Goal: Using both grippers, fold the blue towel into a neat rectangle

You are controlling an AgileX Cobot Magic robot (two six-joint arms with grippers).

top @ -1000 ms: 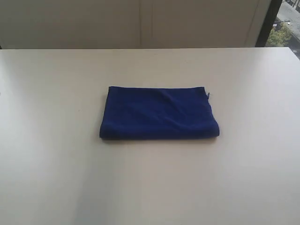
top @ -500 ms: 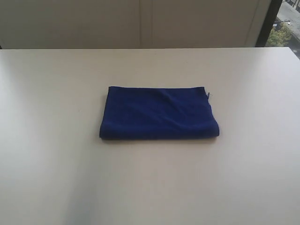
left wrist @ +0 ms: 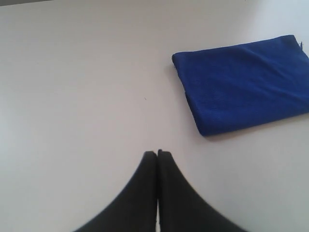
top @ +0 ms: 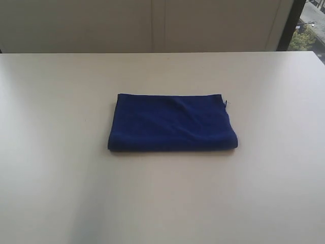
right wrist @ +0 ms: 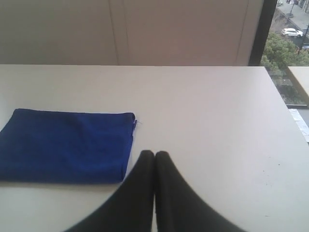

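— Black left claw (left wrist: 158, 152): tips pressed fully together, nothing held. Same with the right claw (right wrist: 154, 153): closed to the end, empty.

— And the blue towel (top: 172, 123)?

— Lying flat near the middle of the tabletop (top: 61, 193), between the two arms' sides, touched by neither claw. Already folded in layers into a rectangle, with a thick rounded fold along the near edge. Small pale tag (top: 225, 103) peeking out at the far corner, on the right arm's side.

— So probably the last step, only finishing or checking?

— Looks so, judging from the shape. To do it well: hold both claws high and away from the cloth, so as not to catch an edge and pull the layers open. For more neatness, press lightly along the near fold from both ends at once, never sideways. Risk of sliding and wrinkling with such soft cloth on a smooth surface. Perhaps also a gentle pat on the slightly wavy far edge and on the bulged near corner.

— And around it?

— Pale, smooth, matte tabletop, wide on all sides of the towel. Behind its far edge, a plain light wall (top: 152, 25). At the right, a dark window frame (top: 290, 25), with trees (right wrist: 280, 50) and a white car (right wrist: 292, 32) outside.
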